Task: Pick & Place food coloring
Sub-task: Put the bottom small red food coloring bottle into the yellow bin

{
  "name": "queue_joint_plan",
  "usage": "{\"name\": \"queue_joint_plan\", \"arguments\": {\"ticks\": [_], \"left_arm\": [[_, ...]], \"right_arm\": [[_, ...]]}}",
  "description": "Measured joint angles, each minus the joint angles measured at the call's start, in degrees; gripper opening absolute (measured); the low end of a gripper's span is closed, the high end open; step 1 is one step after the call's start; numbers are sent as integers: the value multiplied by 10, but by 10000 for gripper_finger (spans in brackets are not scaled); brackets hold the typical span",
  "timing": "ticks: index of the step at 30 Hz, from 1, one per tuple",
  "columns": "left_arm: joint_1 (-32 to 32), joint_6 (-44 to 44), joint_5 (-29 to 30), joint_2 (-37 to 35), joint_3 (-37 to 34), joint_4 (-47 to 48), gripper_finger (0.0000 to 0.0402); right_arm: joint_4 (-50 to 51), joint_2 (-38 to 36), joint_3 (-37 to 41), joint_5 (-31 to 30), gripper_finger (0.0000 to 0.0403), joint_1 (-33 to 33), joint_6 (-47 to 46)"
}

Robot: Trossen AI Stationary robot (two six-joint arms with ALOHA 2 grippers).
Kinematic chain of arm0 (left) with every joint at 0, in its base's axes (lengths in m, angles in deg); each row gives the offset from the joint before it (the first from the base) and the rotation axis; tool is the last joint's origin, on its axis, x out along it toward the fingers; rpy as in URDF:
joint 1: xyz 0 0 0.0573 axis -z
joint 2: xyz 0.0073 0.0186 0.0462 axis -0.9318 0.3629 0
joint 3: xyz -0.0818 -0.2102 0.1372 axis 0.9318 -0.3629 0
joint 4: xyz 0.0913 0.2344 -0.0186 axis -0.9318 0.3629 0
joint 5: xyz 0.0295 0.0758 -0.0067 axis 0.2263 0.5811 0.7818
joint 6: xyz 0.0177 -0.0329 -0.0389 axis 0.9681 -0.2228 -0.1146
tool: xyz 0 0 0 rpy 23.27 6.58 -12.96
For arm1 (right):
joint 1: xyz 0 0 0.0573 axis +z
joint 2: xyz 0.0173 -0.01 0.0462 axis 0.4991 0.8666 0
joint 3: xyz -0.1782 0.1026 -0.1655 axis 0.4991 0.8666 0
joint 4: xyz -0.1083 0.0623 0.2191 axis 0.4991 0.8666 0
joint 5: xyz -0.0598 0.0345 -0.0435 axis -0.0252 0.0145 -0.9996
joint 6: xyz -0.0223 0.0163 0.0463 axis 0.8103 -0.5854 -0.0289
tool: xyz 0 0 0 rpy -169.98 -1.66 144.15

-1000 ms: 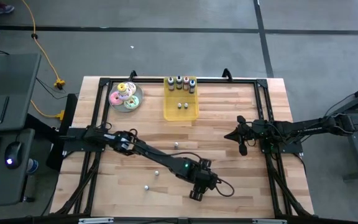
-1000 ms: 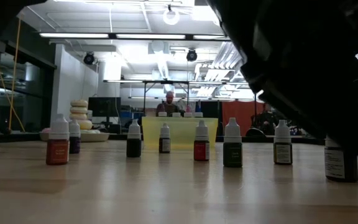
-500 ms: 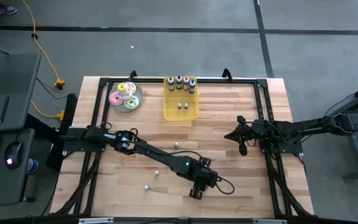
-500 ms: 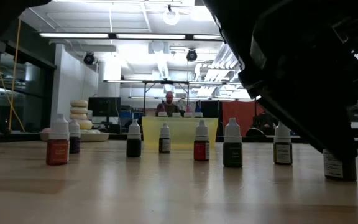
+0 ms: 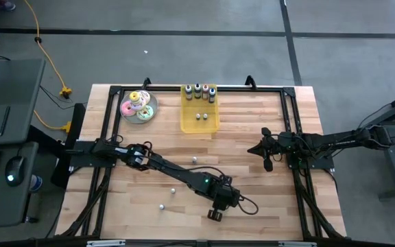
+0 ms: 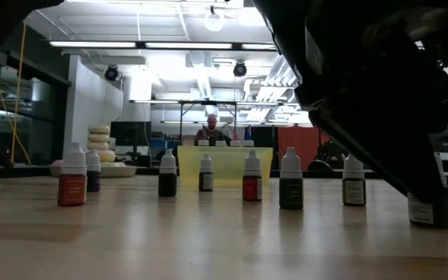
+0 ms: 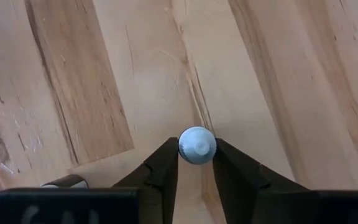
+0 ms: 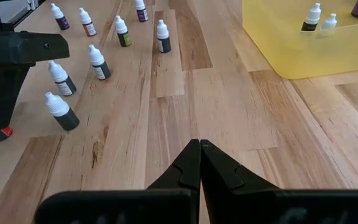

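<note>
Several small food coloring bottles stand upright on the wooden table (image 6: 169, 233), in a row in the low view (image 6: 253, 176) and scattered in the right wrist view (image 8: 98, 62). More stand in the yellow tray (image 5: 199, 120). My left gripper (image 5: 214, 215) is near the table's near edge, shut on one bottle (image 6: 428, 210) whose white cap (image 7: 197, 145) shows between the fingers. My right gripper (image 5: 252, 149) waits shut at the table's right side, touching nothing. My left gripper (image 7: 196, 155) pinches the bottle's white cap (image 7: 197, 145) between its two fingertips (image 7: 168, 155), coming from above and pointing down. The bottle stands upright with its base on the table (image 6: 428, 224). Its body is hidden under the cap in the wrist view.
A plate of pastel donuts (image 5: 138, 106) sits at the far left. The yellow tray (image 8: 291, 56) stands at the far middle with two small bottles (image 5: 199, 116) inside and larger ones (image 5: 199, 91) at its far end. Loose bottles (image 5: 173, 190) stand left of my left gripper.
My left gripper has shifted slightly toward the table's near edge, over the bottle there. The bottle stays standing on the table.
</note>
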Motion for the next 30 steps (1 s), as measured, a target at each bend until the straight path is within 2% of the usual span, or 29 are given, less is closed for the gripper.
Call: {"name": "queue_joint_plan", "arguments": {"ticks": [16,25,30], "left_arm": [[-1,-13,-1,-1,0,0,90],[-3,-16,-6,-1,0,1,153],[-4,-15,-15,-9,2,2,162]], "right_arm": [[0,0,0,0,0,0,0],[0,0,0,0,0,0,0],[0,0,0,0,0,0,0]]}}
